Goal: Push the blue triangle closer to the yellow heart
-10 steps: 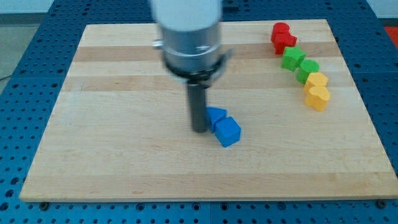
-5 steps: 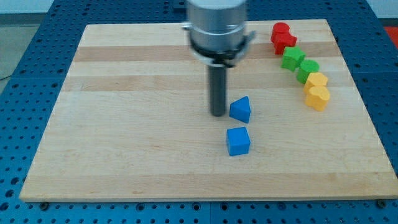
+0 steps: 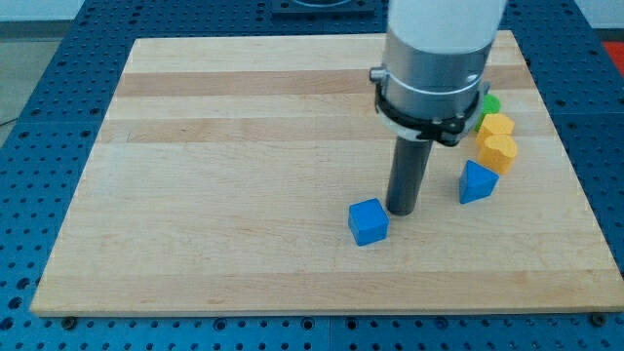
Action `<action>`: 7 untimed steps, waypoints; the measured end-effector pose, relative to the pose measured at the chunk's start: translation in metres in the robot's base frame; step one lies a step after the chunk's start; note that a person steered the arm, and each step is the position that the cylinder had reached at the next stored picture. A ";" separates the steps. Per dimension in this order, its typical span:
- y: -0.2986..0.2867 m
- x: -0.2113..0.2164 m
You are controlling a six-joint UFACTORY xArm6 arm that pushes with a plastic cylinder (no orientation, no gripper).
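Where the wooden board (image 3: 214, 195) nears the view's right edge, the blue triangle (image 3: 476, 182) sits just below the yellow heart (image 3: 498, 152), their edges close and perhaps touching; I cannot tell for certain. Its apex points toward the view's top, leaning slightly left, so its long axis runs roughly top to bottom. It is a matte, solid-looking prism with crisp edges and a darker shaded face on its left.

My tip (image 3: 402, 211) rests on the board between the two blue pieces: the blue cube (image 3: 369, 221) lies just beside it on the lower left, while the triangle stands a little apart to its right. As a plain dark rod it has nothing to open or close, and it holds nothing.

Above the heart sits a second yellow block (image 3: 495, 124), rounded at its corners, and a sliver of a green block (image 3: 490, 101) peeks out behind the arm's grey cylindrical housing (image 3: 434, 68). Pale planks with visible grain make up the board, which lies on a blue perforated table (image 3: 29, 117).
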State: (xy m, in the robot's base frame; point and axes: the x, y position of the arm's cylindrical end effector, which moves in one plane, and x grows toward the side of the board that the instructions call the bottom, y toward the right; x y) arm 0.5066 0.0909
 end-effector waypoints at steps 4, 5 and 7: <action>0.076 -0.012; 0.070 -0.012; -0.120 -0.010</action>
